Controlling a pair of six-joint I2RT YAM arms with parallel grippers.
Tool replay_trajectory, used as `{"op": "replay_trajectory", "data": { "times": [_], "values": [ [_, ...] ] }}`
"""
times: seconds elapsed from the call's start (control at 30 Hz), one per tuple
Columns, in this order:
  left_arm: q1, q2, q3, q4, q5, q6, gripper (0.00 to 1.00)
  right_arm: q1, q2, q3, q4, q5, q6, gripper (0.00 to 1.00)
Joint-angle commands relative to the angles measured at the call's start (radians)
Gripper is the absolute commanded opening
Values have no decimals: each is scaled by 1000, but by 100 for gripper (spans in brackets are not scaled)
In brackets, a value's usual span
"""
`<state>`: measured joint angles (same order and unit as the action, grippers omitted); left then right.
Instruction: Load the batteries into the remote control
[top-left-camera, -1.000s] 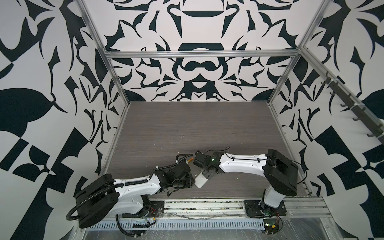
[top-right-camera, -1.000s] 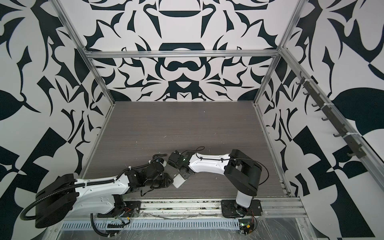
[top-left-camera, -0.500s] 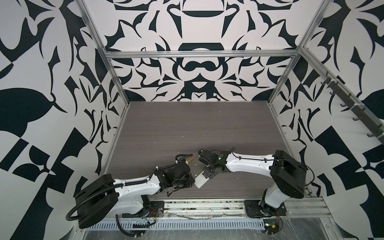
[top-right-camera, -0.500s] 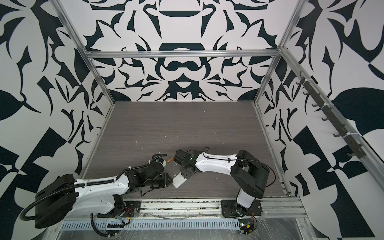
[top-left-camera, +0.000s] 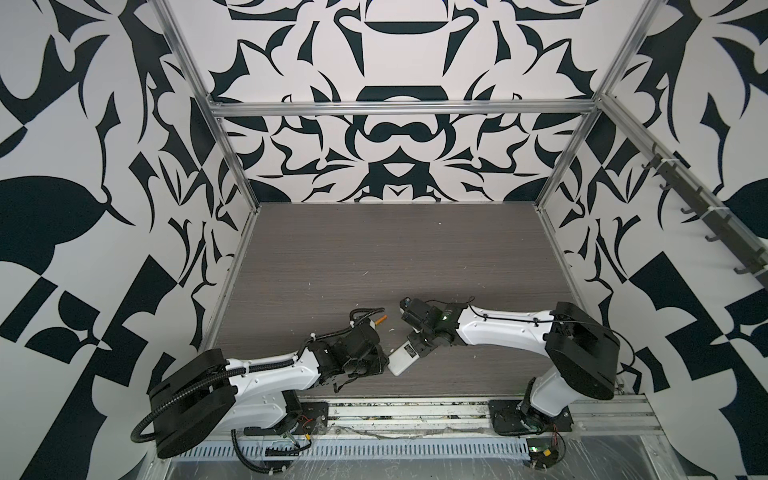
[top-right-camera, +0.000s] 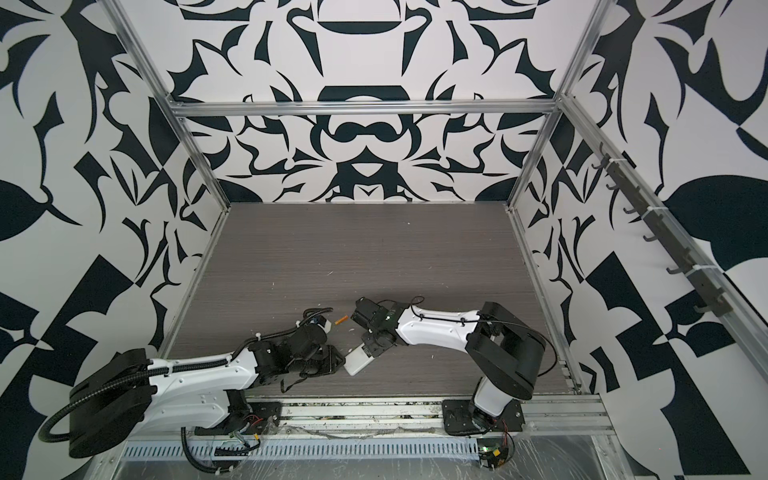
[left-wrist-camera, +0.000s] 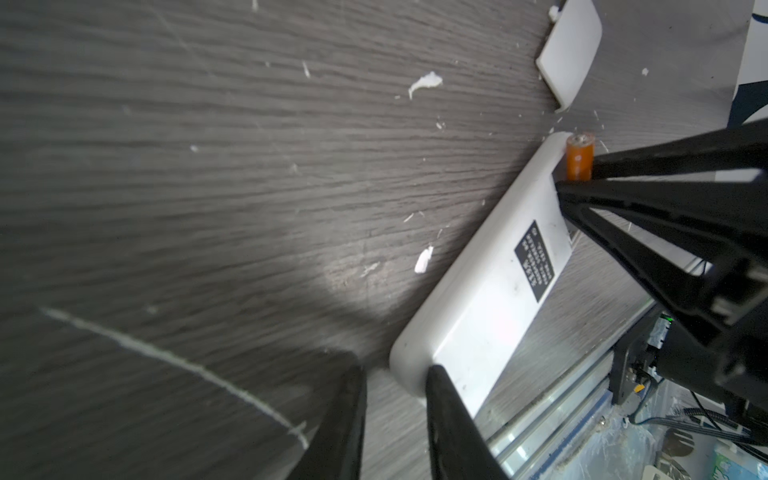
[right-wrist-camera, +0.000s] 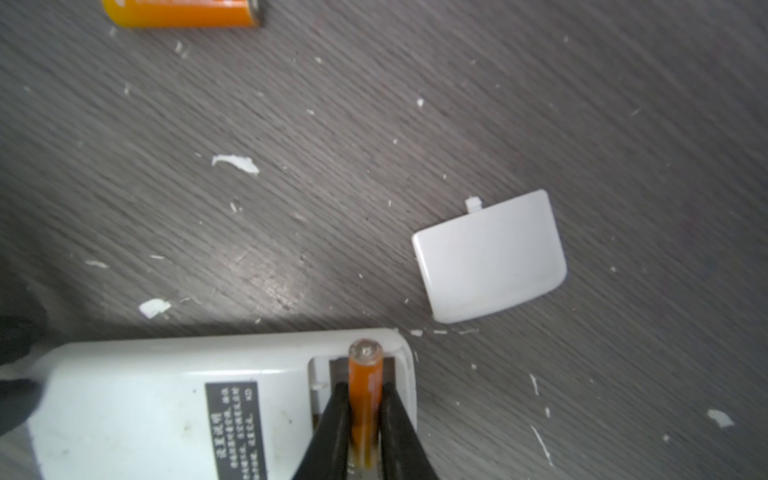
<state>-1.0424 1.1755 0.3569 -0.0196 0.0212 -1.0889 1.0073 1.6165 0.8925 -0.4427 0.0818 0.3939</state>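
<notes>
Nearest the front rail, the remote control (top-left-camera: 402, 358) was seen lying back-up on the grey table (top-left-camera: 415, 257), its dark label (left-wrist-camera: 535, 261) facing upward, set at a slant between the two arms in both top views. At its near end the left gripper (left-wrist-camera: 395, 411) was found, its two black fingers (left-wrist-camera: 446, 415) held a little apart; one finger was laid against the corner of the remote while the other stood just off it on the table, so nothing was clamped between them.

At the far end of the remote, the open battery bay (right-wrist-camera: 357, 374) was shown, and a battery (right-wrist-camera: 365, 386) was seen pinched between the fingers (right-wrist-camera: 332, 419) of the right gripper (right-wrist-camera: 365, 415), its pale metal tip poking up at the bay's end wall. Whether it was fully seated could not be told.

Just beyond the remote, the white battery cover (right-wrist-camera: 490, 257) was spotted lying loose on the table, apart from the remote and touched by nothing. White flecks (right-wrist-camera: 235, 163) were scattered all around.

Farther back still, the second battery (top-left-camera: 381, 320) was seen lying flat on the table near the left arm's cables, well clear of the remote and untouched by either gripper.
</notes>
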Motion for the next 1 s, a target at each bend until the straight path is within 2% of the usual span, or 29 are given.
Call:
{"op": "replay_trajectory", "data": {
  "times": [0.0,0.97],
  "values": [
    [6,-12,-31,-36,-29,-4,29,14,-1,-16,30,-106,24,23],
    [8,17,-47,-13,-38,-6,29,-8,-10,-55,107,-270,47,29]
  ]
}}
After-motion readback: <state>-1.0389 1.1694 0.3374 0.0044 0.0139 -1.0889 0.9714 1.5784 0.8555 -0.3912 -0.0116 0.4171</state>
